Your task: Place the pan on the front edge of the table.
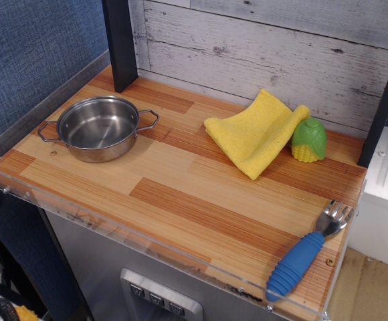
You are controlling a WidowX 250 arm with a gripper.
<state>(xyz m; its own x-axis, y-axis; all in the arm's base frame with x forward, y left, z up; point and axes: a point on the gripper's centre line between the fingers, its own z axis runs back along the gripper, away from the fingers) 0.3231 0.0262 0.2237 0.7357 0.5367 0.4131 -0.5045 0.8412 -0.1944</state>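
The pan (98, 128) is a small shiny steel pot with two wire loop handles. It stands upright and empty on the left part of the striped wooden table (180, 194), a little back from the clear acrylic front rim. A dark post (120, 41) rises at the back left behind the pan; whether it belongs to the arm is unclear. No gripper is in view.
A crumpled yellow cloth (255, 133) lies at the back right, with a toy corn cob (308, 141) beside it. A fork with a blue handle (304, 255) lies at the front right corner. A grey plank wall stands behind, a blue wall at left.
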